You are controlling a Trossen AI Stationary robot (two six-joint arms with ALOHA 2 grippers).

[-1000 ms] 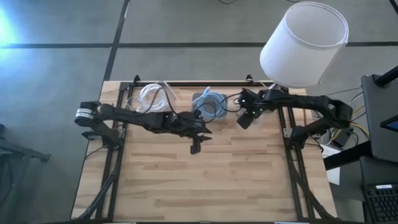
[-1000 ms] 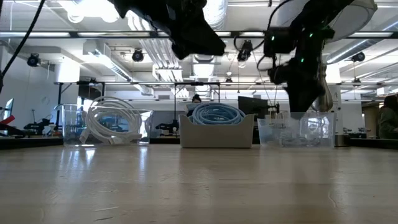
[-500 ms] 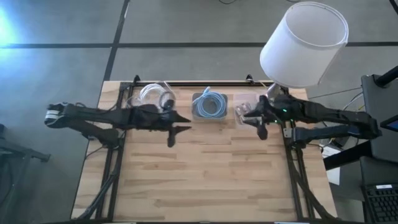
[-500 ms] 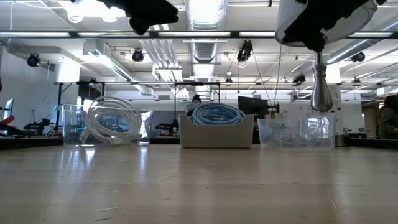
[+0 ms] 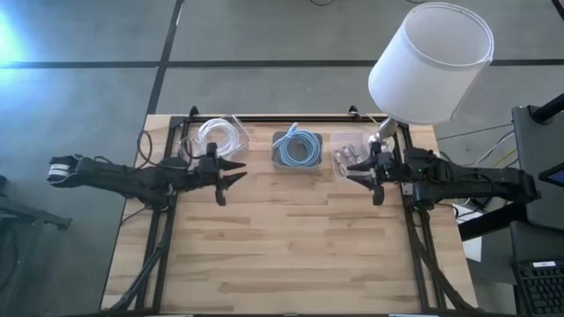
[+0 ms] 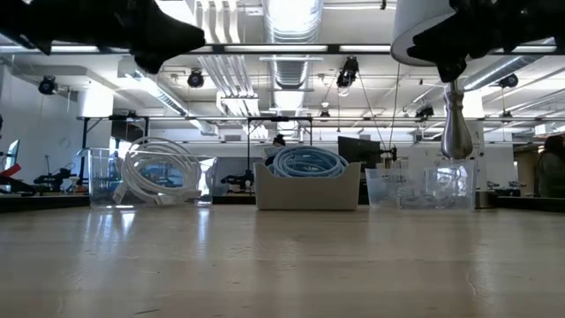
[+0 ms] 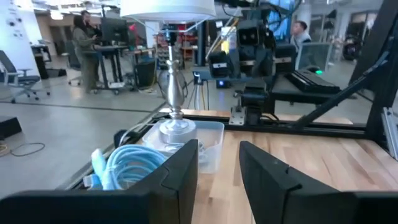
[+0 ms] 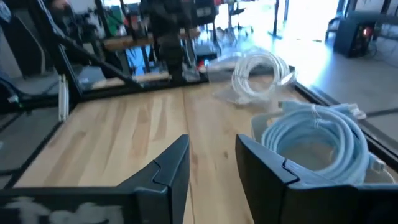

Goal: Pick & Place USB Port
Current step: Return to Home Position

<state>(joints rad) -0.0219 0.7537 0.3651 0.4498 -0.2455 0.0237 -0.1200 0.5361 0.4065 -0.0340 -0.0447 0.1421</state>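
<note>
Lying coiled, light-blue cable (image 5: 295, 150), grey bin (image 5: 338, 141)

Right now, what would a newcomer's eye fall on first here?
The white lampshade over the table's far right corner. Next, the light-blue cable coil in the middle bin at the far edge. Both arms reach in from the sides, left end effector and right end effector open, empty.

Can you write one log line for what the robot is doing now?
left claw: open, empty | right claw: open, empty, near right clear bin | blue cable: middle bin | white cable: left bin
</note>
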